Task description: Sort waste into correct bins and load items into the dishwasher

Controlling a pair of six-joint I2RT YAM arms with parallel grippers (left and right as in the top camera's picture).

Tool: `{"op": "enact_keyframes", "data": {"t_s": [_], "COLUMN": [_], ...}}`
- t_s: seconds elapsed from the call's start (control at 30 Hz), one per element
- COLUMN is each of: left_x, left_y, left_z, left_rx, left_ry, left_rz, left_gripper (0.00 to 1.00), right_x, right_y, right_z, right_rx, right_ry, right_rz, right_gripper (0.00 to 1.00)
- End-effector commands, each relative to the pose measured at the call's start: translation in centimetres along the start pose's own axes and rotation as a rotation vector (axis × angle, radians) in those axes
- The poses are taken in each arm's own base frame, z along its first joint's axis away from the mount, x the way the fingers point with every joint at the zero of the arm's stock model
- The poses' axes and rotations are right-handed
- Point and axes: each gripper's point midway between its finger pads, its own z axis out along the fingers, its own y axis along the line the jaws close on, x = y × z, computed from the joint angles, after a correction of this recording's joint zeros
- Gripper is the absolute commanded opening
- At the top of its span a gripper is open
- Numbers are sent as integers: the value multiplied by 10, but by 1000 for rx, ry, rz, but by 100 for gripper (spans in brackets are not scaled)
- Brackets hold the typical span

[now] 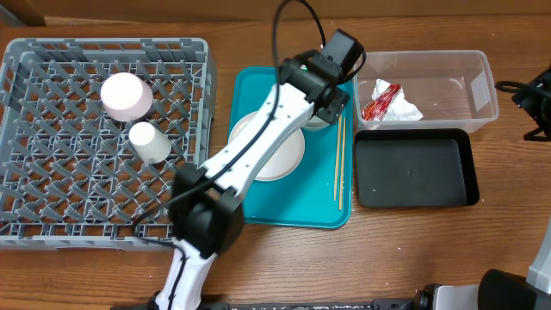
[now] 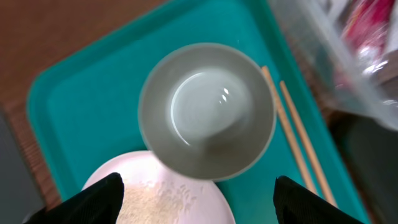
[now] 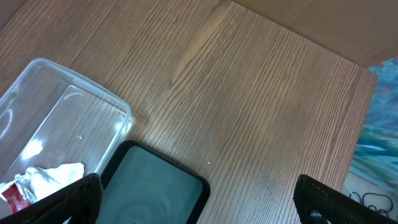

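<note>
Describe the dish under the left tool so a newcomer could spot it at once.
Find the teal tray in the middle of the table. At its far end, between the wooden chopsticks and a flat plate, stands a grey bowl. It is deep and empty, while the plate is strewn with rice grains.

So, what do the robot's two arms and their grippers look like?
The left arm has white tubular links, black joints, a green light near the wrist and a black cable looping above. The left gripper and right gripper have blunt black fingers. Of the right arm only white and black parts show.
</note>
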Motion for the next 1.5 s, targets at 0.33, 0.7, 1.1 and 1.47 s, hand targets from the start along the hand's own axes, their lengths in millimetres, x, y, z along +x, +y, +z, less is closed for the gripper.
{"op": "enact_keyframes", "data": {"t_s": [0.33, 0.7, 1.1, 1.47], "left_x": [17, 23, 56, 51], "left_y": [-59, -45, -45, -38], "left_z": [43, 50, 72, 83], "left_rx": [316, 271, 279, 222], "left_ry": [45, 70, 153, 123], "left_rz": [281, 341, 341, 342], "left_gripper": [81, 66, 60, 29], "right_x": [-2, -2, -2, -2], "right_y": [-1, -1, -1, -1], "right_z": [-2, -2, -2, -2], "right_rx": [-1, -1, -1, -1], "right_ry": [-11, -11, -11, -11], "right_rz": [7, 7, 7, 7], "right_gripper": [100, 100, 100, 100]}}
